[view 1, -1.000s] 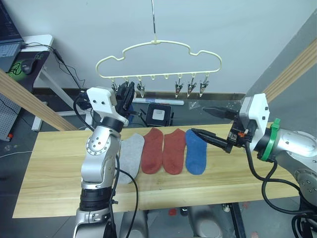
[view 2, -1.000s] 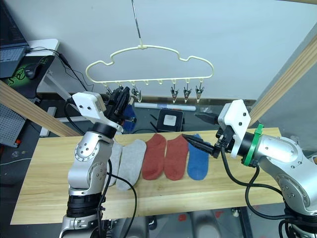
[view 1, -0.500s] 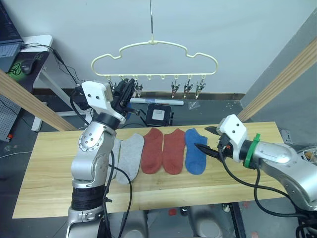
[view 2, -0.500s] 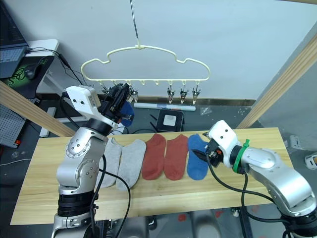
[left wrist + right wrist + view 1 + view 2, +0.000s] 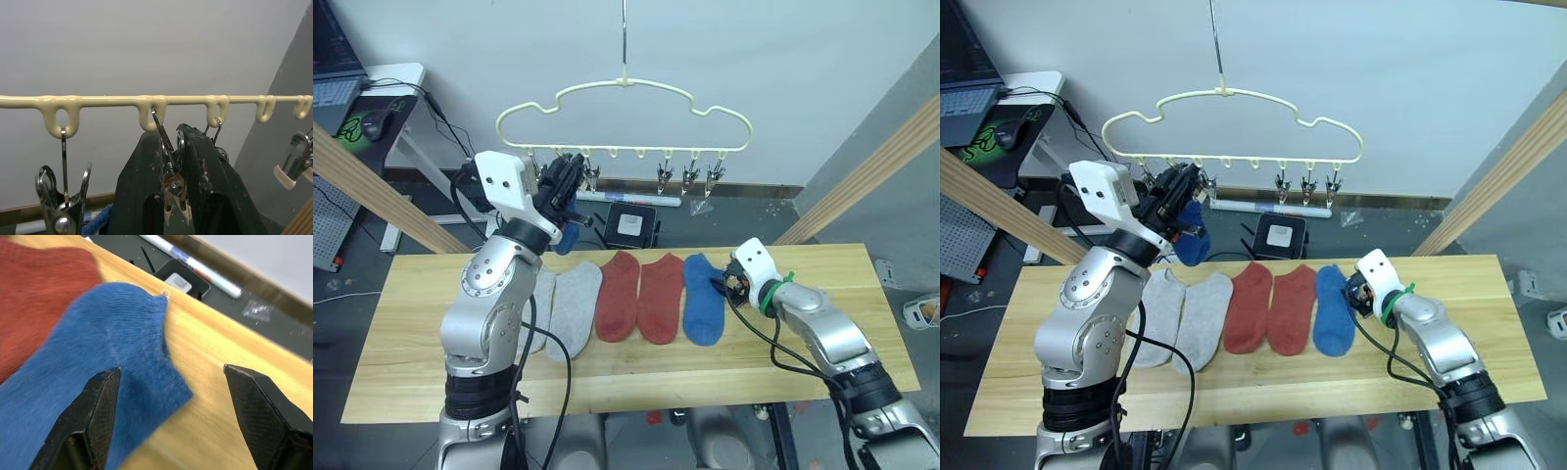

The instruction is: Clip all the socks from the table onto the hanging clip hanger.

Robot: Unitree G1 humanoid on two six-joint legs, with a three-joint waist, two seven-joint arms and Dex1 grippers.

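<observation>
Over the blue sock point(image 5: 98, 357), right gripper point(image 5: 168, 382) gapes wide for pickup — left gripper point(image 5: 173, 161) pinches a clip point(image 5: 172, 188), steadying the clip hanger point(image 5: 623, 108).

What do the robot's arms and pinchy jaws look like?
Both arms are shiny silver metal with round joints and loose black cables running along them. Each wrist has a white boxy block. The right arm wears a green ring near its wrist. The left gripper and right gripper have black pointed jaws with a fine textured surface.
</observation>
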